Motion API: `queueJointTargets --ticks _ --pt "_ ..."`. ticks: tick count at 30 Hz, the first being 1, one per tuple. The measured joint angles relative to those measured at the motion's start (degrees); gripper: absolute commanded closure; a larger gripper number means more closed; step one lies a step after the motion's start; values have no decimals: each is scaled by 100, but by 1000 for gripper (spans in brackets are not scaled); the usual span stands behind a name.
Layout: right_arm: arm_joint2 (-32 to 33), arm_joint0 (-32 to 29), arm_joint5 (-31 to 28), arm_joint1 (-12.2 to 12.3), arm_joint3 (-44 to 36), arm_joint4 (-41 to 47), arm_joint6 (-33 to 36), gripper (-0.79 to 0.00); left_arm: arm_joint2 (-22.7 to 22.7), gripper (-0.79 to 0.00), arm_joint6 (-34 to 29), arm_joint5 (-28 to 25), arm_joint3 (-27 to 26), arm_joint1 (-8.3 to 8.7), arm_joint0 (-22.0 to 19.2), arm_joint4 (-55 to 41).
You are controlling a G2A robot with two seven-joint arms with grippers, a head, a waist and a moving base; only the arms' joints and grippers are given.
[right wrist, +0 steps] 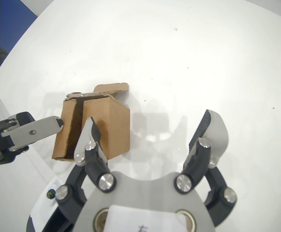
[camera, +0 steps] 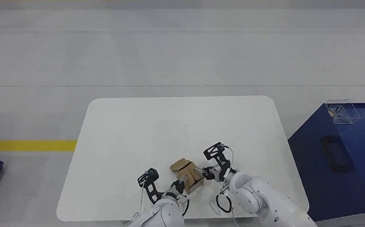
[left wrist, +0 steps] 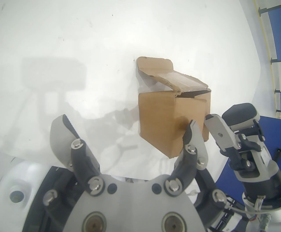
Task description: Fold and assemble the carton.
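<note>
Near the front edge of the white table, close to the robot, the brown carton sits between the two grippers. It is partly formed, with one flap sticking out at its far end and a dark gap between two panels on the side facing the right gripper. The left gripper has its jaws wide apart, one fingertip at a near corner of the carton and the other over bare table. The right gripper is likewise spread open, one fingertip at the carton's side and the other well apart from it.
</note>
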Motion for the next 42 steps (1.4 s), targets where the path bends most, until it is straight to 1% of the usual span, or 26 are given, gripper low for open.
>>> queueJointTargets --ticks 5,8,15,20,22,24,26,28,30,33,35,38,42 --pt "17 95 8 -49 119 -39 -17 -785 47 -785 119 0 170 -140 -52 -73" --pt "9 178 -2 -83 211 -75 -29 -785 52 -785 176 0 226 -196 -38 -121" --pt "-163 533 -98 -220 562 -115 -50 -785 113 -785 288 0 213 -321 43 -333" --pt "-367 834 -160 -351 844 -132 -72 -785 114 -785 429 0 -11 -378 137 -472" --pt "-406 906 -153 -394 911 -135 -172 -785 21 -785 547 0 -161 -386 207 -559" --pt "-369 915 -150 -419 939 -75 -362 -785 -197 -785 814 0 -427 -385 324 -642" --pt "-241 796 -215 -400 876 -26 -537 -785 -514 -785 1217 0 -776 -387 530 -754" --pt "-28 569 -355 -329 719 -40 -583 -785 -833 -785 1648 0 -1047 -395 747 -819" --pt "205 300 -531 -242 502 -78 -531 -785 -1060 -785 1952 0 -1194 -421 865 -880" --pt "607 -209 -930 -79 59 -223 -209 -785 -1433 -785 2083 0 -1331 -504 920 -1314" --pt "857 -529 -1064 12 -224 -365 48 -785 -1634 -785 2188 -52 -1336 -583 911 -1597" --pt "1068 -832 -888 71 -461 -579 311 -785 -1716 -785 2365 -385 -1235 -697 936 -1859" --pt "1060 -852 -751 48 -422 -588 351 -785 -1720 -785 2380 -414 -1209 -712 937 -1900"
